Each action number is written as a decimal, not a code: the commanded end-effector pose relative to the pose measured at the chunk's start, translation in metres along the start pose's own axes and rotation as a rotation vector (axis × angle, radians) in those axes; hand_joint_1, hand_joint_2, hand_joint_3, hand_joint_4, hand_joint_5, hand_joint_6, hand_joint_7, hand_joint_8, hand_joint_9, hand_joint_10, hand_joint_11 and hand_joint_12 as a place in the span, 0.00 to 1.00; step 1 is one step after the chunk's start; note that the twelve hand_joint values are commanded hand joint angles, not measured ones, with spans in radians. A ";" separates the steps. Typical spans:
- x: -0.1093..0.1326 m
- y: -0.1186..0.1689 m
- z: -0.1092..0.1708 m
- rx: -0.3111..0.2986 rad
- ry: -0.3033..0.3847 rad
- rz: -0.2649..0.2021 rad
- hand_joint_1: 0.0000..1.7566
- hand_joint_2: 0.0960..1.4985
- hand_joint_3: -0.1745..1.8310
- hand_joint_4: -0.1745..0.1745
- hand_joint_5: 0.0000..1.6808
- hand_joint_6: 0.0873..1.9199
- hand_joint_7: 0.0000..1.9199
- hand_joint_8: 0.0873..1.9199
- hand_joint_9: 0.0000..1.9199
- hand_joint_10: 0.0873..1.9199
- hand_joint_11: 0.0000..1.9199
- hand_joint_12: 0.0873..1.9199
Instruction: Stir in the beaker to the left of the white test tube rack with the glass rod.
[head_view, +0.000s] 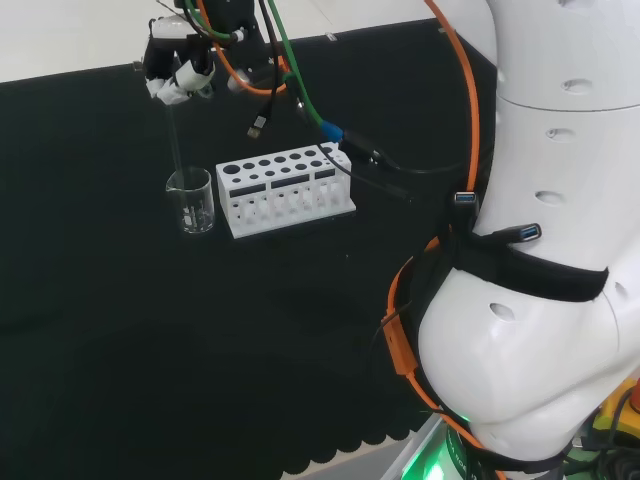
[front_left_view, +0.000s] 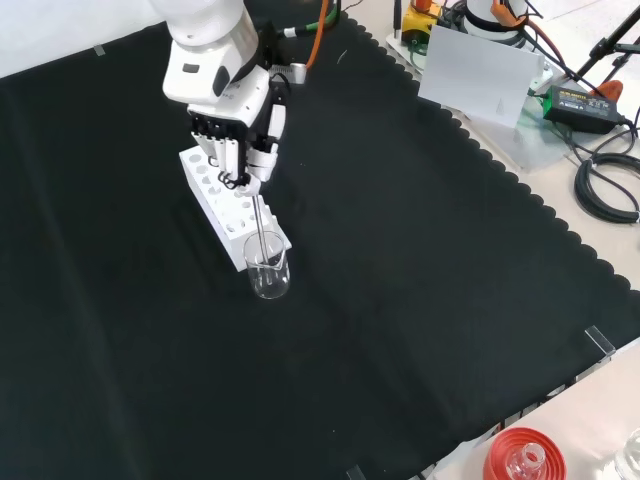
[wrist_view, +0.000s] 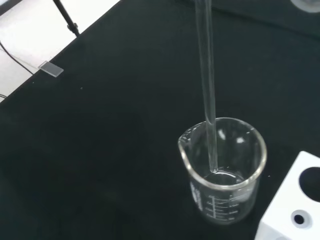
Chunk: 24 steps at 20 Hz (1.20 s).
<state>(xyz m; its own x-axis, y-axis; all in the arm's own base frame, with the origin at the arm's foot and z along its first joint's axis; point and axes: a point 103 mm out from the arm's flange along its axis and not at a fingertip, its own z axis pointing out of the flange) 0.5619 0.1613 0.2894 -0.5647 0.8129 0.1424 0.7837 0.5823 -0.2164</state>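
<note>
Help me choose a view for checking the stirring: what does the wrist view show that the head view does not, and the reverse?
Wrist view: the glass rod's lower end sits inside the beaker, near its floor, and the beaker's spout and printed scale are plain.

Head view: the hand is curled round the rod's top, above the beaker, and the whole white test tube rack stands just right of the beaker, with the arm's cables hanging over it.

Both: the rod running down into the clear beaker, which stands upright on the black cloth beside the rack.
</note>
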 end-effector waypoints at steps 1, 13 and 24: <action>-0.011 -0.010 -0.003 -0.010 -0.002 0.020 0.74 0.74 0.00 0.00 0.65 0.41 0.59 0.41 0.88 0.23 0.81 0.31; -0.008 -0.021 -0.008 -0.016 -0.016 0.024 0.74 0.74 0.00 0.00 0.65 0.41 0.59 0.41 0.88 0.23 0.81 0.31; 0.013 -0.032 -0.016 -0.011 -0.017 0.003 0.74 0.74 0.00 0.00 0.65 0.41 0.59 0.41 0.88 0.23 0.81 0.31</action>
